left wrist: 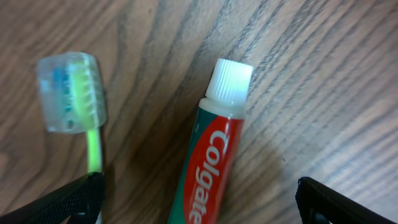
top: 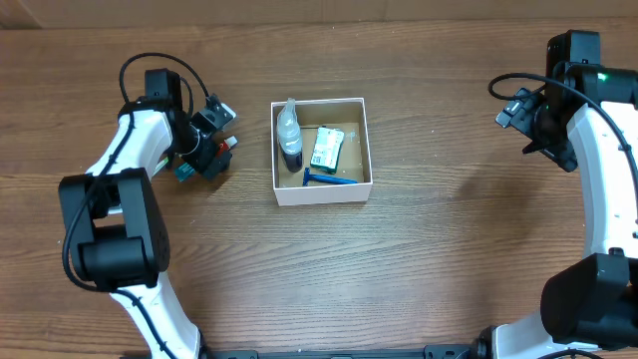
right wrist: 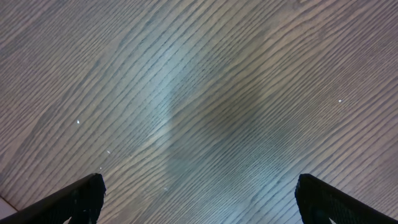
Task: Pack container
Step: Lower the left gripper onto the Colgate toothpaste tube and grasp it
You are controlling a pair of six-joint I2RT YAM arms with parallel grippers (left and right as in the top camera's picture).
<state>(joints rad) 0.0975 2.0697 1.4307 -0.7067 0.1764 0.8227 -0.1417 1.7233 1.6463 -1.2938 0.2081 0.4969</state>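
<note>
Hovering with fingers spread wide, the left end effector (left wrist: 199, 190) straddles a Colgate toothpaste tube (left wrist: 211, 149), with a capped green toothbrush (left wrist: 71, 93) just beside it on the table (left wrist: 323, 74). The right end effector (right wrist: 199, 186), likewise apart, hangs above the table. Between the arms sits the container (top: 321, 191), holding a bottle (top: 289, 135), a packet (top: 327, 147) and a blue razor (top: 331, 179).
</note>
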